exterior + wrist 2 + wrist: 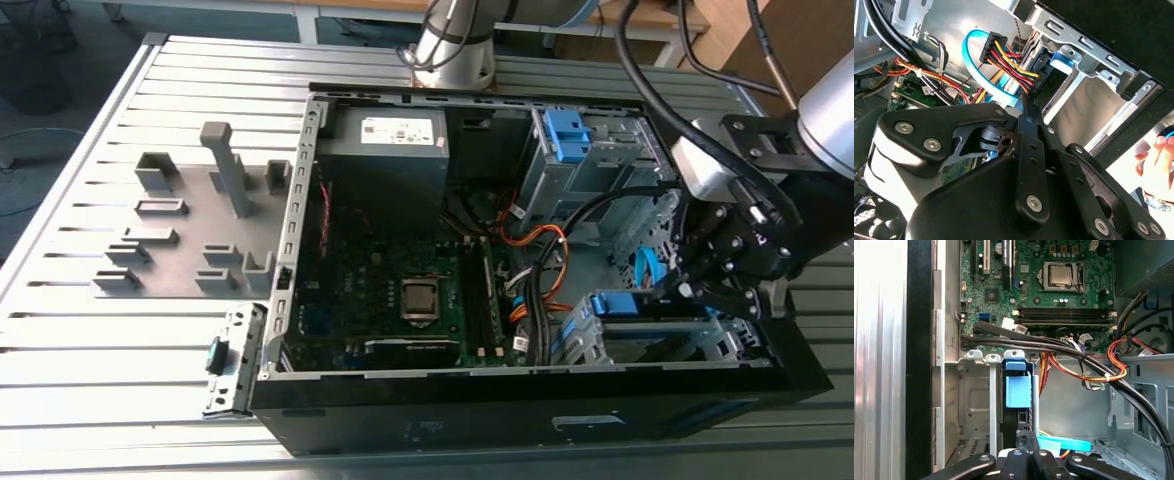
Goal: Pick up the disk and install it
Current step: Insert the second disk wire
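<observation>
The disk (627,304) stands on edge in the metal drive cage (727,345) at the case's front corner, on the exterior view's right. Its blue bracket tab (1018,390) shows at the cage mouth, and its dark edge runs down below the tab. My gripper (697,290) hovers just beside that cage. In both wrist views the black fingers (1029,456) lie pressed together, with the gripper (1029,440) shut and its tips at the disk's rear edge. The second wrist view has the gripper (1025,102) pointing toward the blue bracket (1061,57).
The open computer case (534,400) lies on a slatted metal table. Inside are a grey power supply box (387,140), a green motherboard (418,298), bundled cables (1094,367) and a blue data cable (971,55). Grey fixture blocks (200,220) stand left. A person's hand (1154,155) is beside the case.
</observation>
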You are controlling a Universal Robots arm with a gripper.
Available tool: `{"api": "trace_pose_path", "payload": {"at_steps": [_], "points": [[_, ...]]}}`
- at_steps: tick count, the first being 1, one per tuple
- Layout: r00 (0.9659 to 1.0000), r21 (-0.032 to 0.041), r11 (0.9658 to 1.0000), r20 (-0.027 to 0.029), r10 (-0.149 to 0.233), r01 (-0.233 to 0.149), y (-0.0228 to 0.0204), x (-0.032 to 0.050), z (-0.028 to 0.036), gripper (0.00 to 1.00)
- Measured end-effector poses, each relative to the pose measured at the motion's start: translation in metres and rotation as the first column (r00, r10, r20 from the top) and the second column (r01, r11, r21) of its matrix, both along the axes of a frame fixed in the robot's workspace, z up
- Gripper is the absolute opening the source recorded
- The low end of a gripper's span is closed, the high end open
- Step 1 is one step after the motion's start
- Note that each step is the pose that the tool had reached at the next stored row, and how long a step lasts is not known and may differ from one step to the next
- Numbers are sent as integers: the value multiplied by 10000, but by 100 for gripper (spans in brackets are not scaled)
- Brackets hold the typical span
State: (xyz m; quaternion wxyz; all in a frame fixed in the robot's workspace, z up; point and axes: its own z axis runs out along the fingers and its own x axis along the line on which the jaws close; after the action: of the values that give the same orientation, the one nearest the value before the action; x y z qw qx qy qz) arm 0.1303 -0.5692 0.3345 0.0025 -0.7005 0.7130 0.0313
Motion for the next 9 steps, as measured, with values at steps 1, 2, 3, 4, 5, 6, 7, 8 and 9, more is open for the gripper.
{"api": "trace_pose_path", "payload": {"at_steps": [1,2,3,4,5,6,7,8,9], "points": [[10000,-6,10000,0,0,0,0,7,22,11],[10000,-15,10000,-3,0,0,0,15,43,11],[10000,-13,10000,-6,-1,1,-1,23,59,11],[10000,-14,10000,-9,0,0,-1,32,75,11],[10000,-15,10000,-13,0,0,-1,42,93,11],[10000,-15,10000,-17,0,0,0,51,110,11],[10000,-14,10000,-21,-1,1,-1,58,127,11],[10000,-14,10000,-24,-1,0,-1,63,147,11],[10000,-15,10000,-26,0,0,-1,66,168,11]]}}
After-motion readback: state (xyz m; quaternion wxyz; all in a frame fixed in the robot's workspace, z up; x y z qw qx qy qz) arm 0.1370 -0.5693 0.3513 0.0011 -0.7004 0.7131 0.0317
